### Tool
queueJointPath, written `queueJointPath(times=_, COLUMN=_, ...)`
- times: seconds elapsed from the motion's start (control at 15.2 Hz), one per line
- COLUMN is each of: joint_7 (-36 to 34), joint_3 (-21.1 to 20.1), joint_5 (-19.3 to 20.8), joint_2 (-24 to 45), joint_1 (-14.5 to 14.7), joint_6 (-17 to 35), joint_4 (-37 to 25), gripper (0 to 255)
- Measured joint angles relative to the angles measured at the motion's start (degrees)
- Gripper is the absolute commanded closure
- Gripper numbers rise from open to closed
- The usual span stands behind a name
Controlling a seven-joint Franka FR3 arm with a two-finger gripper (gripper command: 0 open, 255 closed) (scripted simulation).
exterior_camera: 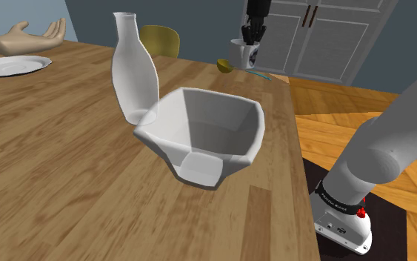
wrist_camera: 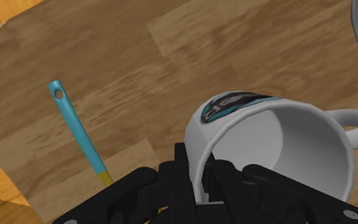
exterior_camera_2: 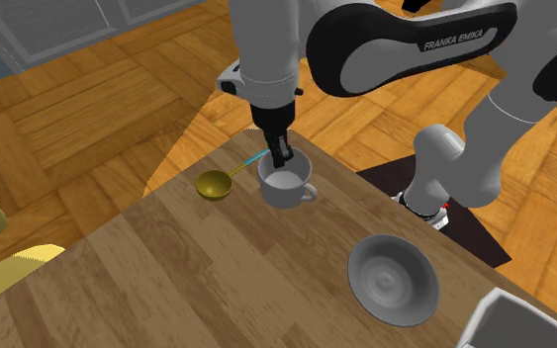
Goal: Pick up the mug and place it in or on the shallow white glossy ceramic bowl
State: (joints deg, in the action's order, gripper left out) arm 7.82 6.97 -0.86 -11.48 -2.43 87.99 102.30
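Clearly the jaws pinch the rim of the mug [exterior_camera_2: 284, 194] near the table [exterior_camera_2: 167, 267] edge

arm [exterior_camera_2: 266, 49]: folded over, last link pointing straight down | fingers [exterior_camera_2: 279, 146]: clamped across mug [exterior_camera_2: 284, 190] wall

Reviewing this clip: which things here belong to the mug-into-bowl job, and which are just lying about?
In the job: mug, gripper clasping its rim, shallow grey bowl.

Lying about: yellow spoon with blue handle, tall white vase, deep angular white vessel, white plate, hand figure, yellow chair.
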Motion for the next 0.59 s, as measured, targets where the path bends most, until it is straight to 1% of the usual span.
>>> queueJointPath(times=0.33, joint_7=-0.1, joint_3=0.0, joint_5=-0.1, joint_2=1.0, joint_1=0.1, joint_6=-3.8, joint_4=-4.8, gripper=255)
queueJointPath(times=0.59, joint_7=-3.8, joint_3=-2.3, joint_5=-0.4, joint_2=-3.4, joint_1=1.4, joint_6=-4.5, joint_4=-1.3, gripper=255)
